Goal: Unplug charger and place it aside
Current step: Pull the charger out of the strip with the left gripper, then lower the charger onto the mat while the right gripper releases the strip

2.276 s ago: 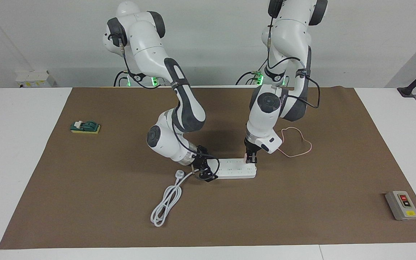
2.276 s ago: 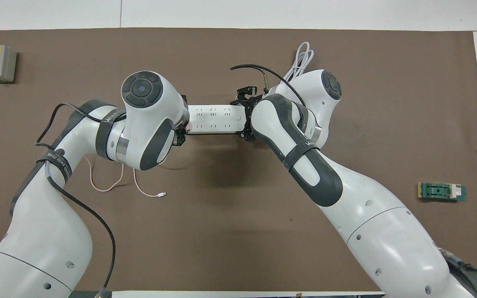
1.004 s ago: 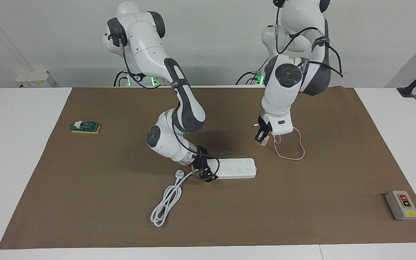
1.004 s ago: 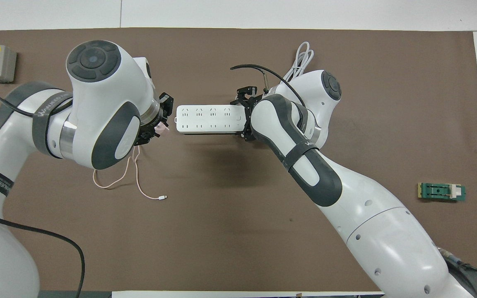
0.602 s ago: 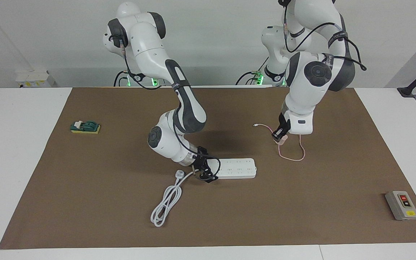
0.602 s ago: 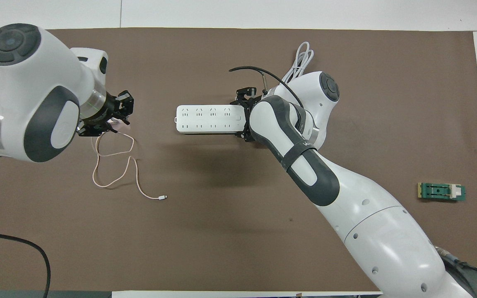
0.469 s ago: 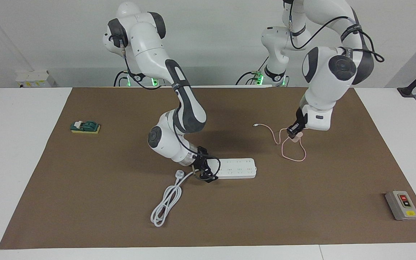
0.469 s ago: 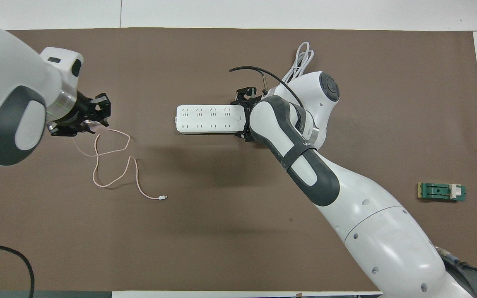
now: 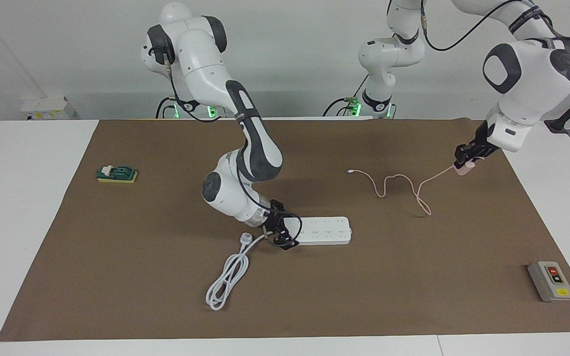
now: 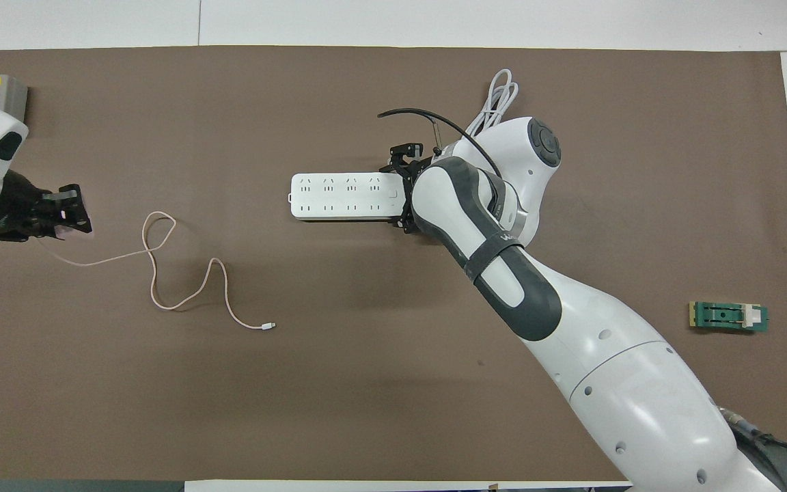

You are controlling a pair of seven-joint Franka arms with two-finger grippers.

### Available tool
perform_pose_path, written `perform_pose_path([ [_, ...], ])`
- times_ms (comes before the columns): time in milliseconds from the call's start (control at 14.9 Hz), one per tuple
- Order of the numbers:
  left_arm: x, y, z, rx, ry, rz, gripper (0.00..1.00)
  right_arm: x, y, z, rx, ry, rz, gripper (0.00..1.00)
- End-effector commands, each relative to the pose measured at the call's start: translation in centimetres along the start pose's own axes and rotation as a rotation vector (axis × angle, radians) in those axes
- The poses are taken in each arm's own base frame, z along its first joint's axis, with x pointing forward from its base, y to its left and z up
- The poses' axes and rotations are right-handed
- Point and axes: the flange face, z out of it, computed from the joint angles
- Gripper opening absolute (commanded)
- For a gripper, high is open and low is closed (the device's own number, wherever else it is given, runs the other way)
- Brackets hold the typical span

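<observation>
Left gripper (image 9: pixel 464 164) clamps the charger (image 9: pixel 463 169) above the mat's left-arm end, cable (image 9: pixel 394 184) trailing on the mat. Right gripper (image 9: pixel 280 236) sits at the power strip (image 9: pixel 322 230) end; grip unclear.

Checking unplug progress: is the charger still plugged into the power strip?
No: the charger hangs in the left pincer above the mat's edge, well clear of the power strip.

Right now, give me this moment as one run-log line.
charger: unplugged, held over mat's edge at left arm's end | left claw: shut on charger | right claw: at power strip cord end | cable: trailing on mat
</observation>
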Motion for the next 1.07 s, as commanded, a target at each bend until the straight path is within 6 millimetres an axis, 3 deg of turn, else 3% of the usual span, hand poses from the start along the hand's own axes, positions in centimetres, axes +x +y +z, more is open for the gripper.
perform_pose_path([
  [0, -2.0, -1.9, 0.3, -0.047, -0.019, 0.016, 0.00, -0.7, -0.8, -2.9, 0.046, -0.017, -0.023, 1.00],
  [201, -2.6, -1.7, 1.5, -0.125, -0.014, 0.033, 0.00, -0.9, 0.4, -3.3, 0.040, -0.013, -0.014, 1.00],
  [268, -3.5, -2.5, 2.6, -0.139, -0.025, 0.094, 0.00, -0.7, 1.0, -3.6, 0.035, -0.010, -0.004, 1.00],
  [602, -7.5, -3.1, 10.5, -0.260, -0.014, 0.140, 0.00, -1.4, 1.6, -6.2, 0.017, -0.019, -0.015, 1.00],
  [803, -8.5, -3.6, 13.8, -0.333, 0.001, 0.195, 0.00, 0.0, 1.0, -10.1, -0.011, 0.051, -0.088, 1.00],
  [937, -8.5, -4.0, 15.4, -0.389, 0.000, 0.221, 0.00, -0.5, 0.9, -12.7, -0.034, 0.118, -0.156, 1.00],
  [1004, -8.6, -5.1, 16.4, -0.418, 0.008, 0.232, 0.00, -0.7, 0.9, -14.4, -0.042, 0.143, -0.182, 1.00],
])
